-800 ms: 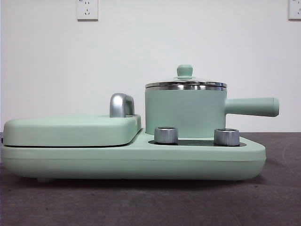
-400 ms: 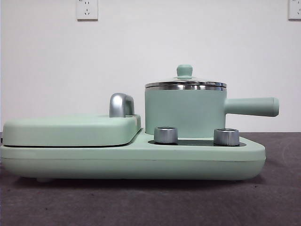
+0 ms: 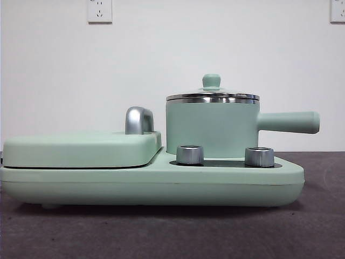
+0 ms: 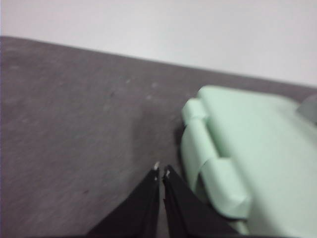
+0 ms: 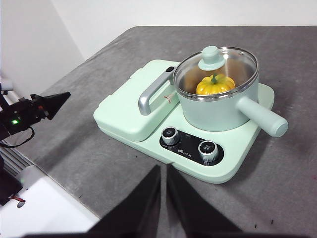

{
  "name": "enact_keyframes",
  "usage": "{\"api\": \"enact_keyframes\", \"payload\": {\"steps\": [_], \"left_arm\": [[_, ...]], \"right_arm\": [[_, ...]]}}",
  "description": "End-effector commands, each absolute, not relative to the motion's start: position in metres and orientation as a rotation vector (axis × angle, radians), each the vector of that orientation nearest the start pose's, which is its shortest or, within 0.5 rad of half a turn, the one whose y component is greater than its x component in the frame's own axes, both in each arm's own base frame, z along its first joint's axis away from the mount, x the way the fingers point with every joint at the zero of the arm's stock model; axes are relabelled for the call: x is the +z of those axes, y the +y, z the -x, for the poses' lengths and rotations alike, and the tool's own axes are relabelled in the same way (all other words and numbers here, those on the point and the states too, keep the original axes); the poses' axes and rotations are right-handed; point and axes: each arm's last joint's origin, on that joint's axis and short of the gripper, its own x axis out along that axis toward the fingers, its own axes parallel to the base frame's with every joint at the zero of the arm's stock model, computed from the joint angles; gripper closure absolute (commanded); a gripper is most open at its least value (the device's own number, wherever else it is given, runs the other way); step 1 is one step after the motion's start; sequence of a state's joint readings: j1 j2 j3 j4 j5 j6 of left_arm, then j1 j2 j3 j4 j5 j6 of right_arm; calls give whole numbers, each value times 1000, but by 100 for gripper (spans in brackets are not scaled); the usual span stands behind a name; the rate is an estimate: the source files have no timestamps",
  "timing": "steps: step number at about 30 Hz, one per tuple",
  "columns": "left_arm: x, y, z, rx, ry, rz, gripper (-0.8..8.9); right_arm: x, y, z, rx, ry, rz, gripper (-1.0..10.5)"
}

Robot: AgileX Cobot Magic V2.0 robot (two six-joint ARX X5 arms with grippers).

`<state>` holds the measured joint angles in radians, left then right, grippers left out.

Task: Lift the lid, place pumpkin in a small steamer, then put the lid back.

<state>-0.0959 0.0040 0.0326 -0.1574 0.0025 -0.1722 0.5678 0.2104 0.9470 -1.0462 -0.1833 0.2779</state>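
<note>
The small steamer (image 3: 211,128) stands on the mint-green cooker base (image 3: 161,183), beside the flat rectangular cover (image 3: 81,148) with its chrome handle (image 3: 138,120). The lid (image 5: 216,64) sits closed on the steamer's rim, and the pumpkin (image 5: 215,85) shows through the glass, inside the pot. The right end effector (image 5: 163,171) hangs well back from the cooker base, jaws pinched narrow and holding nothing. The left end effector (image 4: 161,171), in a blurred view, appears likewise nearly closed and empty, over the table (image 4: 74,124) just beside the cover's end.
</note>
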Motion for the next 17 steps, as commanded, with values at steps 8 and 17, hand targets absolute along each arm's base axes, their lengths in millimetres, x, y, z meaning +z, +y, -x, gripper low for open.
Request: {"api": "enact_keyframes", "payload": {"steps": [8, 17], "left_arm": [[149, -5, -95, -32, 183, 46, 793], [150, -5, -95, -26, 179, 51, 793]], "right_arm": [[341, 1, 8, 704, 399, -202, 930], [341, 1, 8, 704, 399, -202, 930]]}}
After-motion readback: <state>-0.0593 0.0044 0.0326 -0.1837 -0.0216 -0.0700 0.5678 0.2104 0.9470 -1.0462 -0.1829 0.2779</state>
